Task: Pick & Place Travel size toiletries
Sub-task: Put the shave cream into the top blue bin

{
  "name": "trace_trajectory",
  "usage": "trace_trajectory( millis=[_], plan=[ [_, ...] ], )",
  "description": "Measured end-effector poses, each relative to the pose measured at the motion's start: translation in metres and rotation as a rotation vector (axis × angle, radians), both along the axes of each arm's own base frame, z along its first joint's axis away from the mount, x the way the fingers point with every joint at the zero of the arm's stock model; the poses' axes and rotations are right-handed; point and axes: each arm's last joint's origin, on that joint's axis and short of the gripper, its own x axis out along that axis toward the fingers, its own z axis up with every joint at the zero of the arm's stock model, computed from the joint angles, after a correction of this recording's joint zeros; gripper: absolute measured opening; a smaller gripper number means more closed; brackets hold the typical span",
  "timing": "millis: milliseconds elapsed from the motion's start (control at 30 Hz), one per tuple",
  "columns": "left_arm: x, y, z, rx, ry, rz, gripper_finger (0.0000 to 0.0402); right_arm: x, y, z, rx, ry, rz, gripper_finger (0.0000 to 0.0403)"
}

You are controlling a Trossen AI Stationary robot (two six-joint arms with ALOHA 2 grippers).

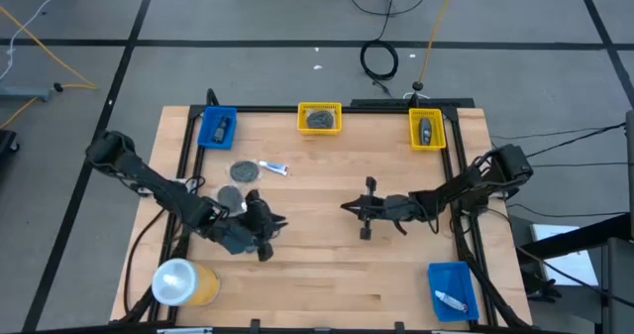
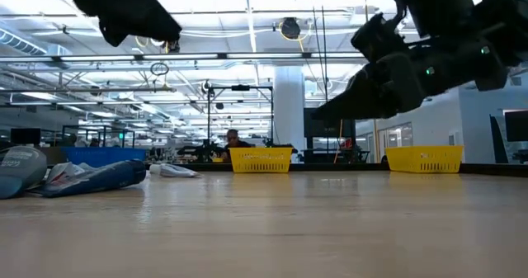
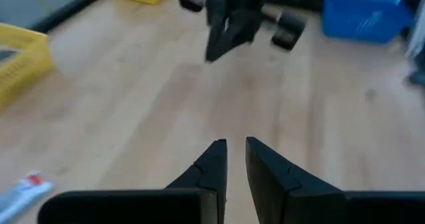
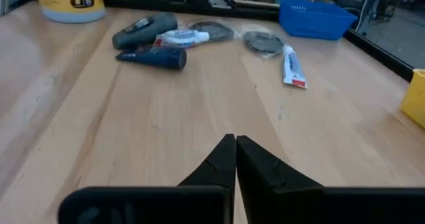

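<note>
Bare light wooden tabletop (image 1: 327, 265) fills the foreground of the low view. At the lower left of the high view we see a large yellow roll with a white end (image 1: 183, 282).

We find the left gripper (image 1: 267, 237) left of centre, above the table. In its wrist view the two dark fingers (image 3: 211, 165) stand a narrow gap apart with nothing between them; we cannot tell whether it counts as released or clenched.

We find the right gripper (image 1: 367, 211) at centre, clenched and empty; its fingers (image 4: 224, 159) meet in its wrist view.

Loose toiletries lie left of centre in the high view: a small white tube with blue and red marks (image 1: 273, 167), two grey round flat discs (image 1: 244, 170), and a dark oblong piece (image 4: 145, 27) beside a dark blue tube (image 4: 154, 56).

Along the top edge of the table stand a blue plastic bin (image 1: 217, 128) and two yellow plastic bins (image 1: 320, 118), each holding a dark item. At lower right, a second blue bin (image 1: 453, 291) holds a white tube.
</note>
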Motion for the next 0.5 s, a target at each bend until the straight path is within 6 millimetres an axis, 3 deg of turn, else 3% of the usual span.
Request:
trace_trajectory(
  millis=[267, 500],
  plan=[
    [0.001, 0.003, -0.012, -0.367, 0.165, -0.048, 0.0074, 0.000, -0.001, -0.023, -0.006, 0.080, -0.007, 0.0006],
    [-0.009, 0.014, -0.026, -0.549, 0.377, 0.118, 0.0197, 0.000, -0.001, -0.028, -0.018, 0.106, -0.003, 0.0006]
  ],
)
